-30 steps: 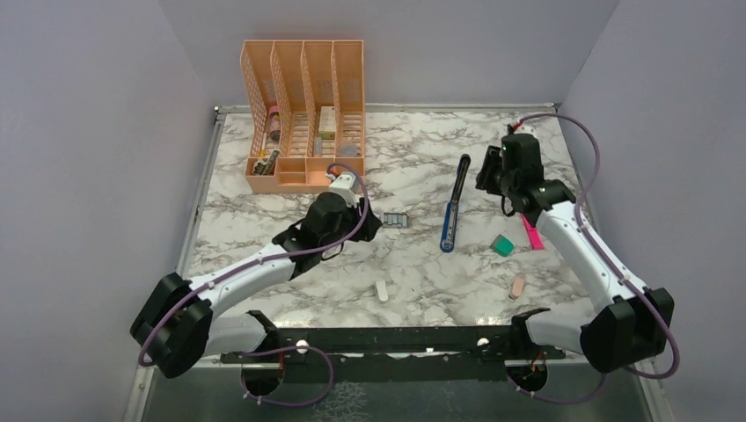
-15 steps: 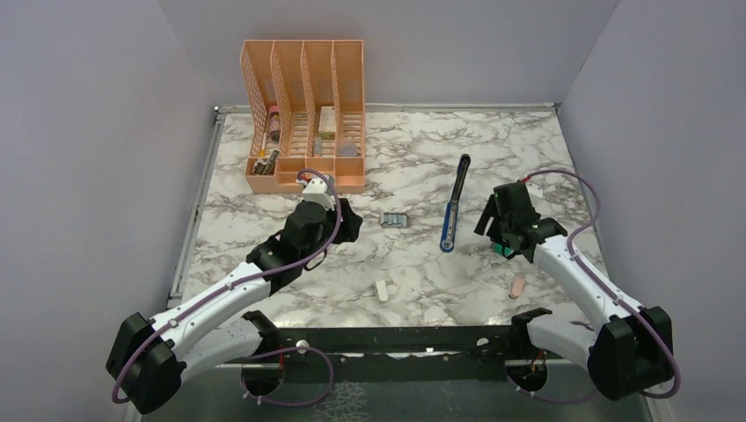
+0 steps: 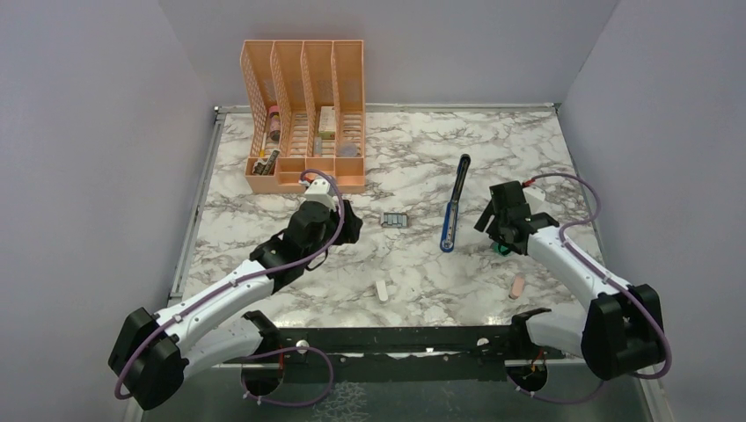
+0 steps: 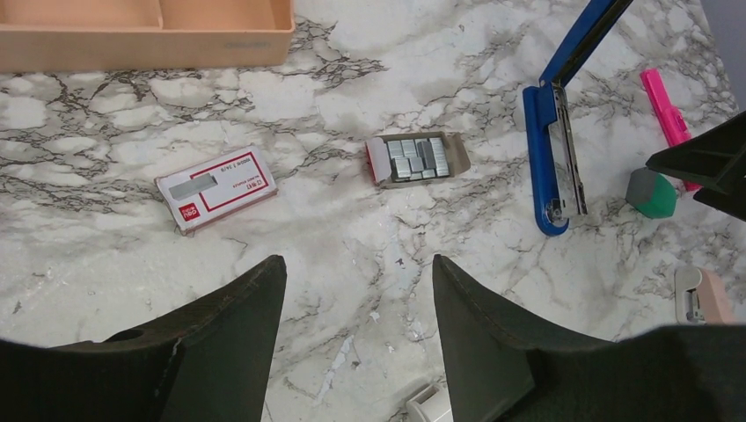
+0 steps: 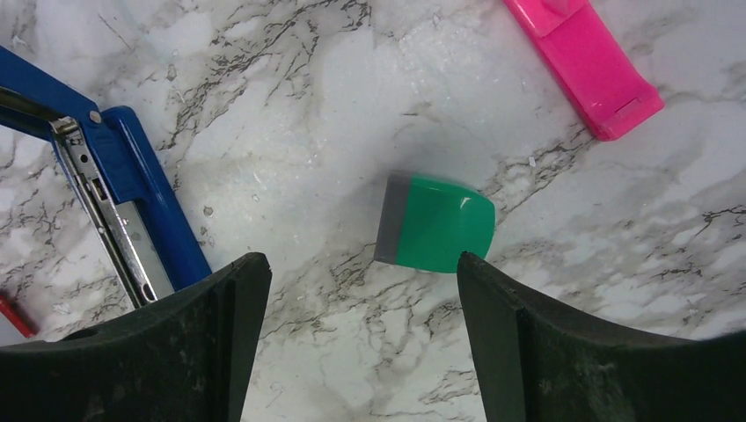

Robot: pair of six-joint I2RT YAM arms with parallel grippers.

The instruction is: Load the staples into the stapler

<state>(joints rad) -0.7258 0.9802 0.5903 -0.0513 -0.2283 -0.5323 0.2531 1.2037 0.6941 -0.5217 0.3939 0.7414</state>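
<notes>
The staples box (image 4: 215,187) lay flat on the marble table (image 4: 290,97), a pale card sleeve edged in red; its print was too small to read, with perhaps a brand mark at one corner; right of it sat an open tray (image 4: 418,159) of grey metal strips; further right the stapler (image 4: 538,149), slim and blue, lay hinged open, its steel channel bare; the left gripper (image 4: 356,264) hung spread and empty; the right gripper (image 5: 361,259) likewise, above a glossy teal block (image 5: 435,221).

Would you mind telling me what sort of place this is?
Likely a staged office desk in a robot cell: a marble-patterned table, an orange desk organiser and an open blue stapler.
</notes>
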